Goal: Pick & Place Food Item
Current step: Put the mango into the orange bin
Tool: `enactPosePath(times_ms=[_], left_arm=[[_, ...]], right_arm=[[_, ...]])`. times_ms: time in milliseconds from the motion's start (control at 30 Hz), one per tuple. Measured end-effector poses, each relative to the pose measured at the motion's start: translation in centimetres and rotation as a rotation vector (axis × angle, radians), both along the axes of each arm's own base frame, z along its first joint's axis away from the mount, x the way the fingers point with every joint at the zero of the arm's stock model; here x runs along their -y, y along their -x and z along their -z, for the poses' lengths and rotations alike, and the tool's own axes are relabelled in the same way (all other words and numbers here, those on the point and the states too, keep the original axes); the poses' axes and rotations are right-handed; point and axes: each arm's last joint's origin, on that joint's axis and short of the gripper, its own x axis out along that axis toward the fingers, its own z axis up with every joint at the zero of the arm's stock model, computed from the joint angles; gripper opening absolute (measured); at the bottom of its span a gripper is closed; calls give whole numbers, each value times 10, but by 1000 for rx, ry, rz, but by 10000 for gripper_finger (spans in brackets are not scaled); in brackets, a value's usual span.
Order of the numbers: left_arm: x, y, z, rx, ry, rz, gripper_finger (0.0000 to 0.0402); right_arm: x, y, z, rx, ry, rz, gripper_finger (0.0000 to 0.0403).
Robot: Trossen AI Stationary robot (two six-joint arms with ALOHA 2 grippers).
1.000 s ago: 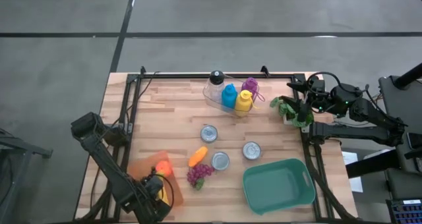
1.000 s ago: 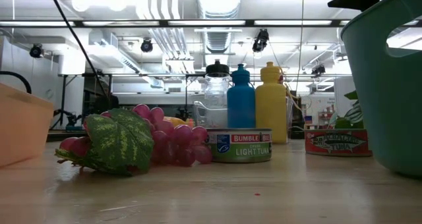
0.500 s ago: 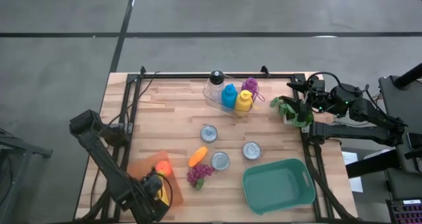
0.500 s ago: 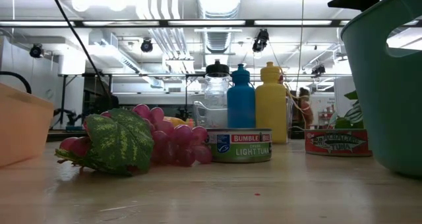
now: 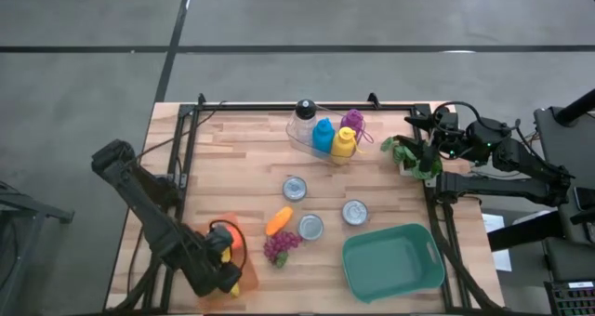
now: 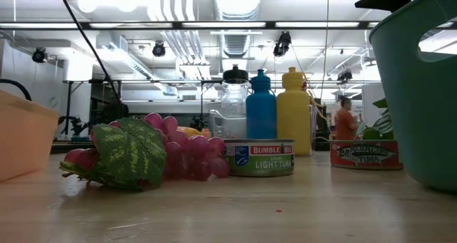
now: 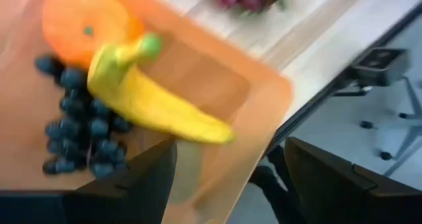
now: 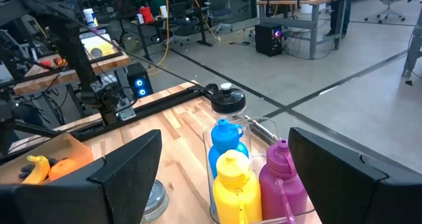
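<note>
— Where is your left gripper [image 5: 226, 271]?

— My fingers [image 7: 132, 184] gape wide over the shallow orange plastic tray [image 7: 217, 95], empty; beneath lie the yellow toy banana [image 7: 155, 102], an orange and dark grapes.

High view: overhead, straight down on the whole table [image 5: 242, 167].
Low view: table-top height, close behind the grapes [image 6: 178, 151], facing the room.
Left wrist view: close above the orange bin [image 7: 217, 85].
Right wrist view: across the bottles [image 8: 231, 174]; shared with high and low views.
</note>
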Motion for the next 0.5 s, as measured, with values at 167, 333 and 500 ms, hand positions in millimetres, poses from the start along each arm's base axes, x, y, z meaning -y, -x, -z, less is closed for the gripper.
enactPosePath(times_ms=[167,333,500], left_arm=[[-20,-15,-15,81,-17,40,286],[-44,-35,-22,112,-61,67,286],[-69,-54,-26,143,-89,45,286]], right_arm=[[0,0,0,0,0,0,329],[0,0,0,0,0,0,329],[0,0,0,0,0,0,329]])
